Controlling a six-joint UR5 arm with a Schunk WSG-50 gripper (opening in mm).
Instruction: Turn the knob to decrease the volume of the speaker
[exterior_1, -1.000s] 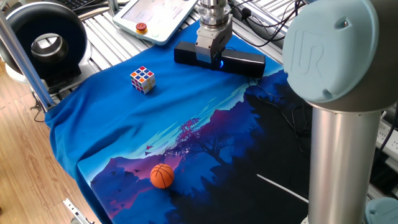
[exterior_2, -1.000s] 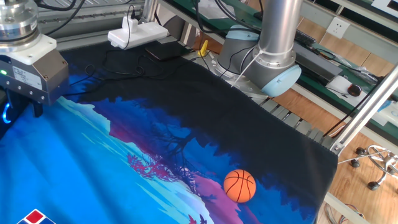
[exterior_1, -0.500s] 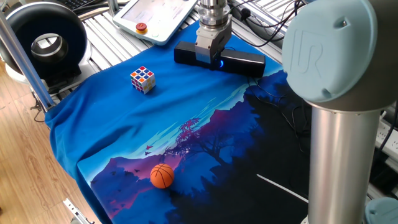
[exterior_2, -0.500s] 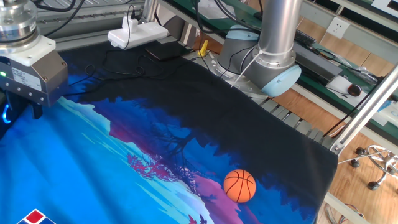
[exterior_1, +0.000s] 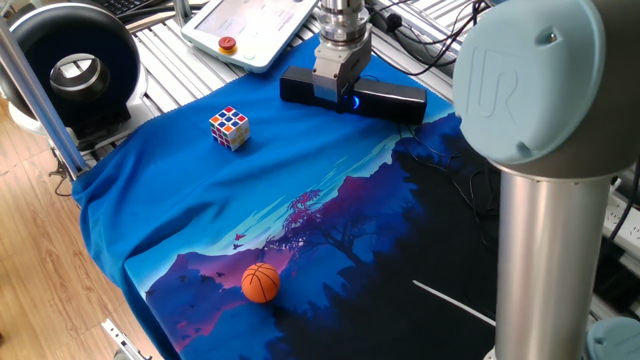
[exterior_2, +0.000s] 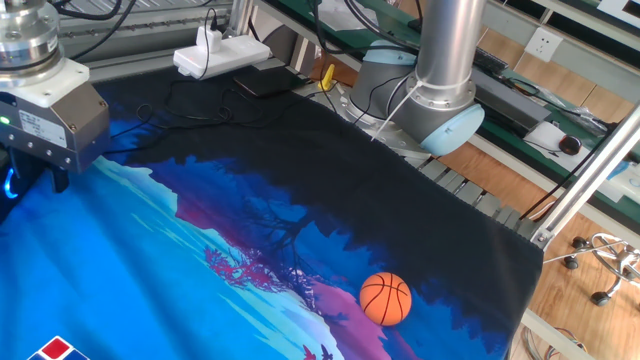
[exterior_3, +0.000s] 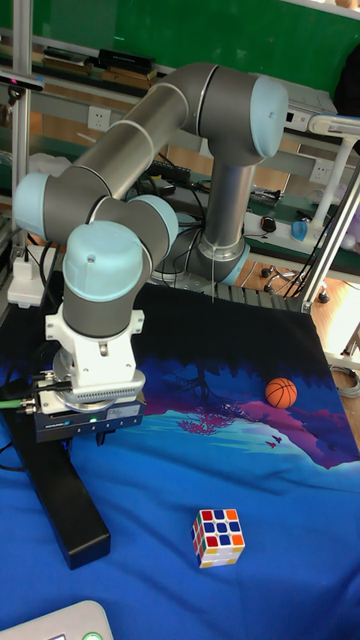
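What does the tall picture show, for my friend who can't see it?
A big grey robot arm with pale blue joints bends down so its gripper sits right over a long black speaker on a blue picture cloth. A colourful puzzle cube lies on the cloth nearer the camera, and a small orange ball lies farther back.

Gripper (exterior_1: 345, 93) body covers the middle of the speaker (exterior_1: 395, 100); only a sliver of blue glow shows from the knob (exterior_1: 355, 101). Finger contact on the knob cannot be told. Other fixed view: speaker cut off at the left edge. Tall view: knob fully hidden under the gripper (exterior_3: 88, 425).
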